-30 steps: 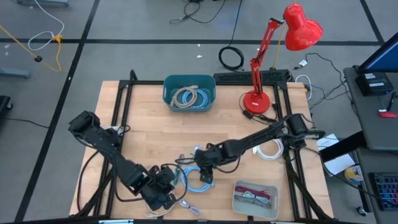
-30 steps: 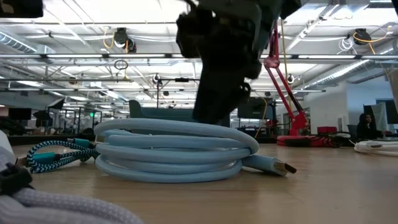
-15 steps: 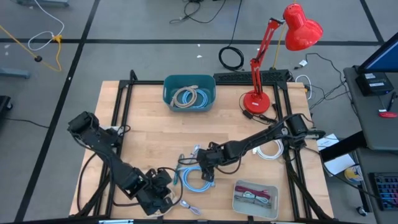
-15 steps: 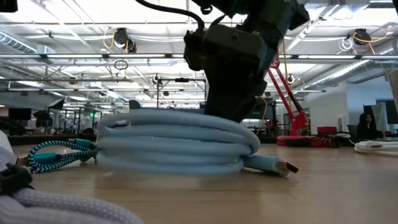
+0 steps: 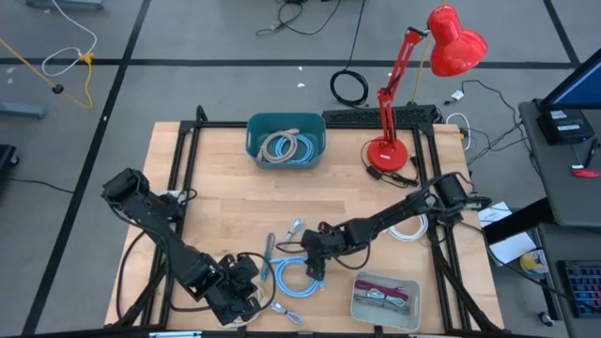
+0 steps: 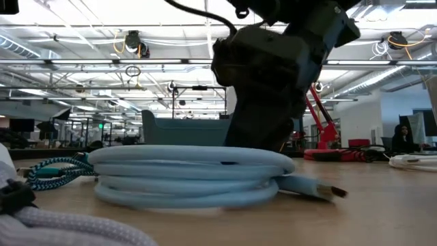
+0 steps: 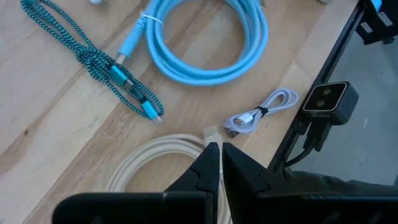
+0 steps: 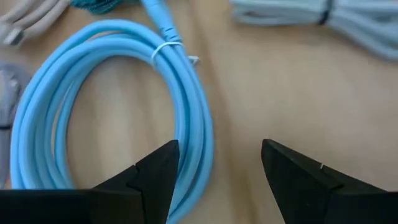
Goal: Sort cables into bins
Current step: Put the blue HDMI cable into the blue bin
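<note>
A light blue cable coil (image 5: 293, 277) lies flat near the table's front. My right gripper (image 5: 315, 269) is open and low over the coil's right side, whose strands (image 8: 196, 134) run between its two fingers. My left gripper (image 7: 221, 152) is shut at the front left, over a beige coil (image 7: 146, 165) that lies on the wood. A teal braided cable (image 7: 106, 65), a small white cable (image 7: 261, 111) and a grey bundle (image 8: 348, 18) lie loose. The dark teal bin (image 5: 286, 141) holds coils. The pale grey tray (image 5: 385, 300) holds maroon pieces. My left gripper's shut tips show right behind the beige coil's plug end; whether they touch it, I cannot tell. My right gripper comes slanting down from the far right. One finger (image 8: 155, 177) lies over the blue coil's strands and the other (image 8: 298, 183) stands outside over bare wood. The coil rests flat on the table.
A red desk lamp (image 5: 394, 141) stands at the far right of the table. A white cable (image 5: 408, 225) lies by the right edge. The low camera (image 7: 326, 99) sits on the front rail. Bare wood (image 5: 225, 197) lies between the teal bin and the arms.
My right gripper has come down and toward the table's near edge onto the light blue coil, staying open. The coil has shifted a little toward the near edge and lies flatter.
</note>
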You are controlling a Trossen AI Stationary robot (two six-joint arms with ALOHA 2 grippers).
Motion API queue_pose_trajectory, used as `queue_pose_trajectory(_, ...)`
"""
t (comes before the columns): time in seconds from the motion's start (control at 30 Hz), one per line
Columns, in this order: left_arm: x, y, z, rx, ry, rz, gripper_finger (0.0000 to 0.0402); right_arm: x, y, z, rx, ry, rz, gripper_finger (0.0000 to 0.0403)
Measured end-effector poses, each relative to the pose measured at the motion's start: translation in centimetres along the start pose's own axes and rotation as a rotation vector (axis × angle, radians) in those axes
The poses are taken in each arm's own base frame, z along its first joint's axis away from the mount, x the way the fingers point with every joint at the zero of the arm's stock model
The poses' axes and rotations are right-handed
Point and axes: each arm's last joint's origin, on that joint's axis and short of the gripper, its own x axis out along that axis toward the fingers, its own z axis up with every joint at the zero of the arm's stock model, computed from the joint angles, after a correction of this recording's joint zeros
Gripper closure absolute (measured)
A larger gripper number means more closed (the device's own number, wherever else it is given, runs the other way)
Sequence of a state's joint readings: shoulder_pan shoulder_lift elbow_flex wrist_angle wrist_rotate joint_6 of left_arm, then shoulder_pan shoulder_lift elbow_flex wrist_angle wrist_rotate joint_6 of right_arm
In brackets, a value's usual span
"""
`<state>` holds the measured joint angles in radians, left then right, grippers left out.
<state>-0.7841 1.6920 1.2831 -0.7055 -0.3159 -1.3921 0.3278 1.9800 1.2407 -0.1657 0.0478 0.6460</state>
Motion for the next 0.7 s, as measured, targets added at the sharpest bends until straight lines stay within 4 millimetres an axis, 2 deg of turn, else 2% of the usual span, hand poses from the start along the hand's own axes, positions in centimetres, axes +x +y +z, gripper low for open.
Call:
queue_pose_trajectory(0.3, 0.0, 0.0, -0.1, -0.005, 0.001, -0.001, 0.038, -0.3, 2.3, -0.9, -0.022, -0.006, 0.094, 0.0177)
queue_pose_trajectory(0.7, 0.0, 0.0, -0.1, 0.003, 0.001, -0.001, 0.038, -0.6, 3.4, -0.8, 0.043, 0.053, 0.23, 0.0177)
